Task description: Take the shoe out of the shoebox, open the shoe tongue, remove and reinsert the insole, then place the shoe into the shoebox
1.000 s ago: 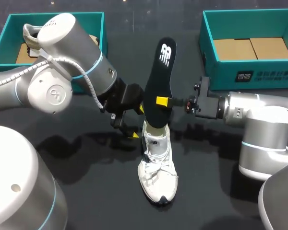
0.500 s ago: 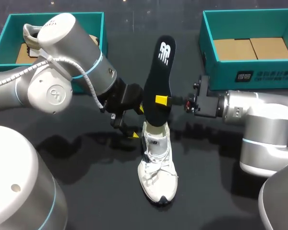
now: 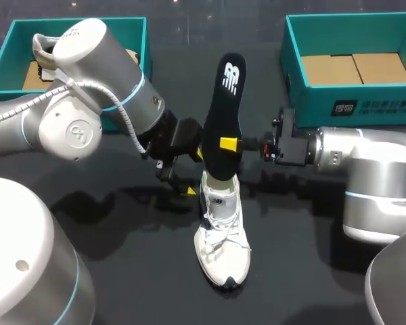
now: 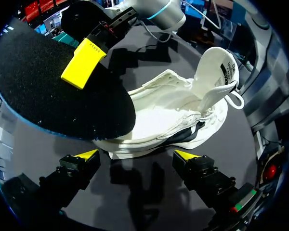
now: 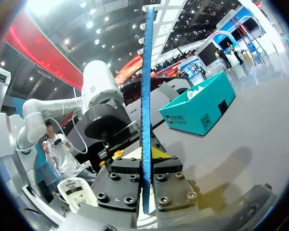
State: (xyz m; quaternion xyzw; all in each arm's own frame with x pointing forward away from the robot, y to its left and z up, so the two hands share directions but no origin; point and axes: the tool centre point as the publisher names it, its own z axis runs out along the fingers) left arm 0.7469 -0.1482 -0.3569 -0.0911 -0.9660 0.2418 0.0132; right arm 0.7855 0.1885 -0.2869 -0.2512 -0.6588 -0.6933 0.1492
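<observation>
Tool count two: my right tool (image 3: 228, 143) clamps the single black insole (image 3: 224, 101) upright over the lone white shoe (image 3: 220, 233) on the counter (image 3: 142, 271); my left tool (image 4: 137, 155) stands open beside that shoe. Two teal shoeboxes (image 3: 304, 101) sit behind.

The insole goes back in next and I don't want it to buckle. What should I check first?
1. Insole held: ok, the right gripper pinches it from both sides.
2. Tongue pulled open: ok.
3. Insole's lower end at the opening of the shoe: ok; how deep, cannot tell.
4. Shoe steadied: not ok, the left gripper is open and short of it.
5. Shoe upright on its sole: ok.
</observation>
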